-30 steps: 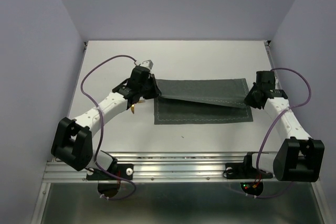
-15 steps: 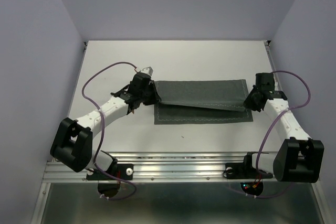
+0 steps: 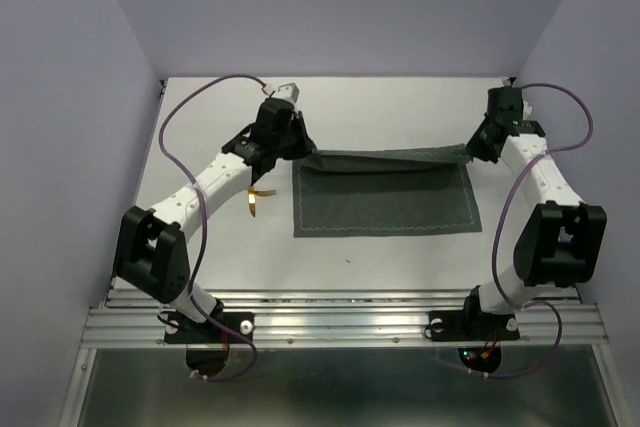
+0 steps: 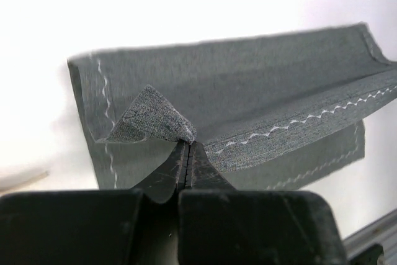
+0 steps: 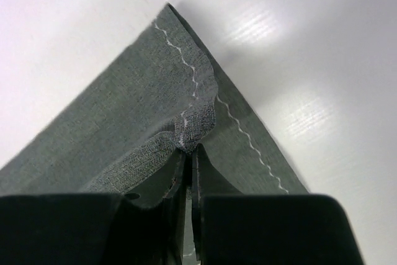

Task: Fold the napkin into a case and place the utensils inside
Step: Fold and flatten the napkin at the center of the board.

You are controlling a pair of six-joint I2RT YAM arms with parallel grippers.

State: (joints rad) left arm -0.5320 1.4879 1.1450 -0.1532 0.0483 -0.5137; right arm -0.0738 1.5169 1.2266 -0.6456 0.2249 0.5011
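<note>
The dark grey-green napkin (image 3: 385,197) lies across the middle of the white table, its far edge lifted off the surface between the two arms. My left gripper (image 3: 308,152) is shut on the napkin's far left corner (image 4: 155,119), pinched at the fingertips. My right gripper (image 3: 468,154) is shut on the far right corner (image 5: 197,122). The raised flap (image 4: 291,128) shows its light zigzag hem. Two gold utensils lie on the table left of the napkin, beside the left forearm. No case shape is formed.
The table's metal rail (image 3: 340,312) runs along the near edge. Purple cables loop over both arms. Grey walls close in the left, right and far sides.
Both grippers have carried the napkin's upper flap away from the near edge toward the far side, unfolding it. The gold utensils, earlier half hidden by the left arm, are still partly hidden.
</note>
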